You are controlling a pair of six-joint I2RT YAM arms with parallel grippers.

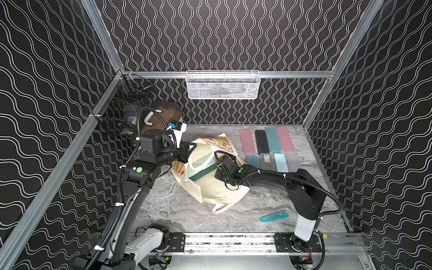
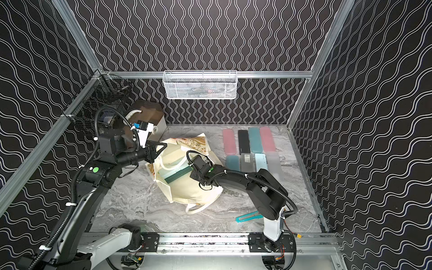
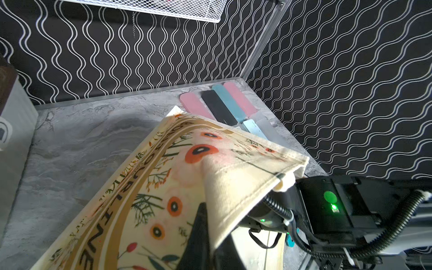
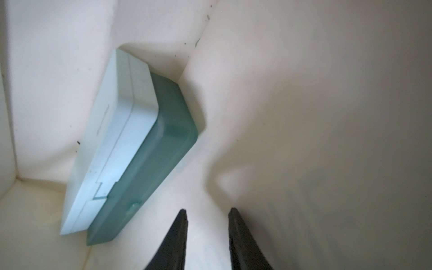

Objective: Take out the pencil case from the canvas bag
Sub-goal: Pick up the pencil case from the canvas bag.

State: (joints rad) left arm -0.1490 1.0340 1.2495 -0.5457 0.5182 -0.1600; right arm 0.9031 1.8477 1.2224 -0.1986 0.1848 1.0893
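My left pincer (image 1: 192, 146) gripped the cream floral canvas bag (image 1: 222, 194); my right pincer (image 4: 208, 210), part-open and empty, had the teal plastic pencil case (image 4: 152, 163) lengthwise just to its left.

On the worktop (image 1: 177, 210), the canvas bag (image 1: 222, 194) lies centrally, with two pencil cases (image 4: 112, 140) side by side inside; a row of cases (image 1: 272, 140) lies behind it, to the right.

Lighting was bright, from above; soft shadows lay on the surface (image 1: 187, 217). Top views were sharp. The right gripper (image 4: 207, 233) was clear in its wrist view.
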